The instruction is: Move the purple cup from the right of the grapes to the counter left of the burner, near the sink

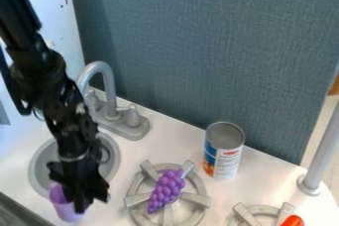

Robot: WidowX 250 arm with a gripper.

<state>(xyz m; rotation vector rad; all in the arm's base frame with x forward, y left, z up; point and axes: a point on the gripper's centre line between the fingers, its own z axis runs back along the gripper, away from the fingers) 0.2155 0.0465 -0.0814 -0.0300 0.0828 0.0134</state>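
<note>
Purple cup (64, 211), at the sink's (33, 173) near edge: light, fairly stiff, perhaps slippery, we judge; best held at mid-wall. Black gripper (91, 204), against or just beside it; partly hidden, so we cannot tell its jaws' state. Beyond, we list grapes (166, 190) on a burner (137, 199), then a can (224, 151).

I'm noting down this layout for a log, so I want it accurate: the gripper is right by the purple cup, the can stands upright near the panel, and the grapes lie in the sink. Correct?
The grapes are misplaced: the camera view shows them on the burner, not in the sink. The gripper, purple cup and upright can near the panel are right.
</note>
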